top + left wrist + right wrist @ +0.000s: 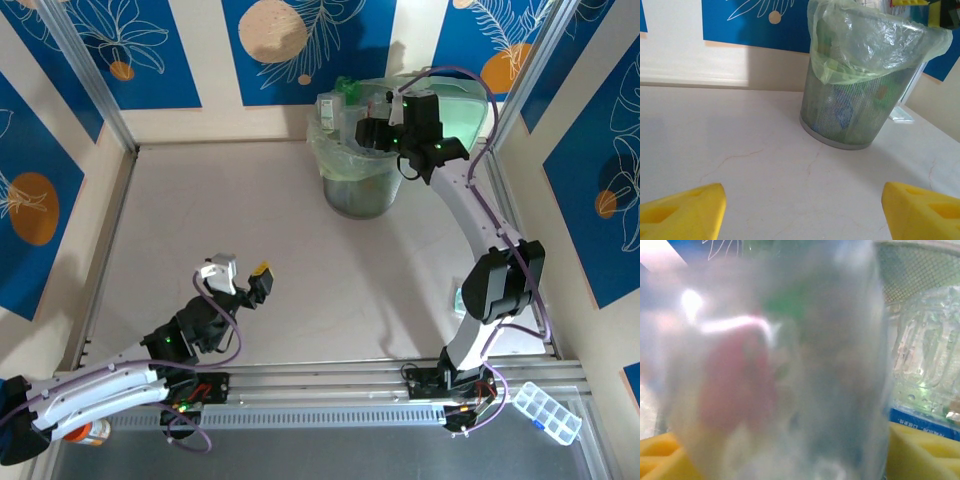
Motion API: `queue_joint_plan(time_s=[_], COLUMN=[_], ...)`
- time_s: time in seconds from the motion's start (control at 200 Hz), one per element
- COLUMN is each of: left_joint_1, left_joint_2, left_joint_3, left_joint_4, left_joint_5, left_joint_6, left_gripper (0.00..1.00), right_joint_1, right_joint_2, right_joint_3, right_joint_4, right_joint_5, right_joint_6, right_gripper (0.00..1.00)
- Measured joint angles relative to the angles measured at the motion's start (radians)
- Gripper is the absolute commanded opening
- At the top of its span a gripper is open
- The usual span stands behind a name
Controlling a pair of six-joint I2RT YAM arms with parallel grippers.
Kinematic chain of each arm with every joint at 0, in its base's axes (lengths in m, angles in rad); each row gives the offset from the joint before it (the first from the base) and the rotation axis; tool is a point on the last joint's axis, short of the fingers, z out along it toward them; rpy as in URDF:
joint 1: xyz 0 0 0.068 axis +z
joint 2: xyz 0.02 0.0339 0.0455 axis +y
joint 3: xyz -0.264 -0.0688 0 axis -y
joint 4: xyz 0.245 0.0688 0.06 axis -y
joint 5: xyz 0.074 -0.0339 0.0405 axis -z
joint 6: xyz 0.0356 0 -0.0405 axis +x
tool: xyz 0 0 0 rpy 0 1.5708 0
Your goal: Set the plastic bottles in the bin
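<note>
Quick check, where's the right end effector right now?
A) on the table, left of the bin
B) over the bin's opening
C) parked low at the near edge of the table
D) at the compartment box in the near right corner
B: the top view shows the right end effector reaching over the rim of the bin, and its wrist view has a blurred clear bottle between the fingers.

Bin (362,172) sits far back on the table (220,210), right of centre, bottles (840,114) inside. Right gripper (378,128) hangs over its mouth, another bottle (790,370) between its fingers. Left gripper (245,272) is front-left.
</note>
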Motion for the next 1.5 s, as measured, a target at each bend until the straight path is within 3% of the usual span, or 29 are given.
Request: queue_joint_plan(time_s=[0.225, 0.41, 0.555, 0.665, 0.795, 1.126, 1.221, 1.286, 1.341, 1.501], left_joint_1=[0.0, 0.0, 0.0, 0.0, 0.0, 0.0, 0.0, 0.0, 0.0, 0.0], left_joint_2=[0.001, 0.011, 0.018, 0.019, 0.019, 0.019, 0.026, 0.034, 0.042, 0.076], left_joint_3=[0.006, 0.008, 0.008, 0.008, 0.008, 0.008, 0.01, 0.011, 0.013, 0.027], left_joint_4=[0.008, 0.021, 0.021, 0.021, 0.021, 0.021, 0.021, 0.021, 0.024, 0.029], left_joint_5=[0.0, -0.001, -0.001, -0.001, -0.001, -0.001, -0.001, -0.001, -0.001, 0.0], left_joint_6=[0.0, 0.003, 0.003, 0.004, 0.003, 0.004, 0.005, 0.016, 0.016, 0.034], left_gripper=[0.81, 0.81, 0.82, 0.82, 0.82, 0.82, 0.85, 0.95, 1.0, 0.99], right_joint_1=[-0.046, -0.072, -0.055, -0.029, 0.0, 0.014, 0.018, 0.017, 0.016, 0.029], right_joint_2=[-0.004, 0.006, 0.092, 0.163, 0.213, 0.217, 0.215, 0.206, 0.19, 0.087], right_joint_3=[0.08, 0.184, 0.321, 0.357, 0.367, 0.384, 0.391, 0.39, 0.384, 0.33], right_joint_4=[-0.062, -0.123, -0.187, -0.215, -0.197, -0.211, -0.226, -0.237, -0.254, -0.279], right_joint_5=[-0.002, -0.002, 0.022, 0.05, 0.1, 0.164, 0.182, 0.19, 0.193, 0.194], right_joint_6=[-0.005, -0.004, -0.009, -0.019, -0.031, -0.035, -0.039, -0.037, -0.043, -0.063], right_gripper=[0.83, 0.62, 0.33, 0.23, 0.2, 0.23, 0.38, 0.57, 0.67, 0.75])
